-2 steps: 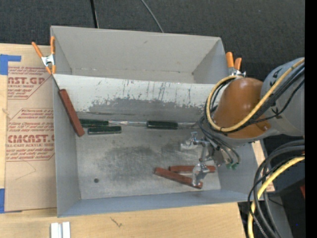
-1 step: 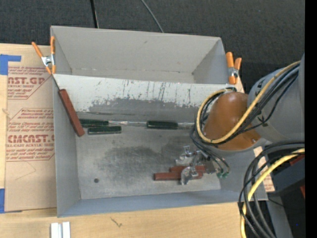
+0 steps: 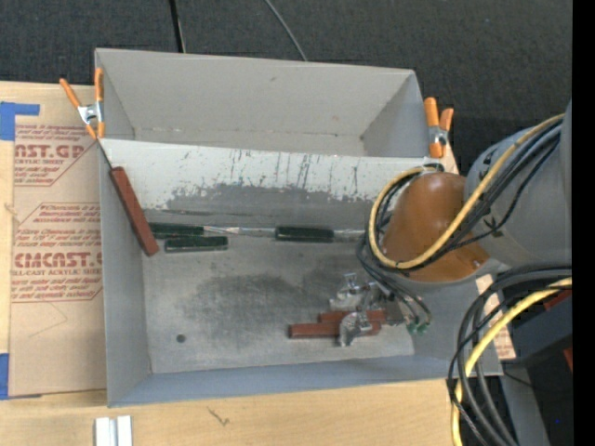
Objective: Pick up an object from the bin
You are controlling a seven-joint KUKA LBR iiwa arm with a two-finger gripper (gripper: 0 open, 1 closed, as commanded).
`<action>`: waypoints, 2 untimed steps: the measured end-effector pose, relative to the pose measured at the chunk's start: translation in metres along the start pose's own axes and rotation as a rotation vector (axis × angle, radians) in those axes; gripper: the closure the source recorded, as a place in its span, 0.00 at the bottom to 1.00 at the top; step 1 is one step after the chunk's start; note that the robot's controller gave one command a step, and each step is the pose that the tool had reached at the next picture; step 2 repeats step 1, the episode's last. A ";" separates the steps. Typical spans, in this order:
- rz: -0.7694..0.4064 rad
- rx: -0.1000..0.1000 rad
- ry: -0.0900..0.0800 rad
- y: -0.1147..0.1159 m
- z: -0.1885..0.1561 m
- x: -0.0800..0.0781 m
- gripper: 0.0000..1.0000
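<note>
My gripper [image 3: 350,316] is low over the bin's front right corner, open. One fingertip stands on the far side and one on the near side of a flat reddish-brown bar [image 3: 311,330]. The bar lies on the bin floor, running left to right, and its right part is partly hidden under the gripper. I cannot tell whether the fingertips touch the bar.
A second reddish-brown bar [image 3: 133,210] leans against the left wall. Three dark green handles and thin metal shafts lie along the back of the floor. The arm with its orange cover and cables hangs over the bin's right side.
</note>
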State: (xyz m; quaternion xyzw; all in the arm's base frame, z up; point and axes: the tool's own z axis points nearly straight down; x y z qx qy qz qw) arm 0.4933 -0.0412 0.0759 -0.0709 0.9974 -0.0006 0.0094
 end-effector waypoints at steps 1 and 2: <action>-0.022 -0.001 0.013 -0.012 -0.166 0.005 1.00; -0.022 -0.001 0.013 -0.012 -0.166 0.005 1.00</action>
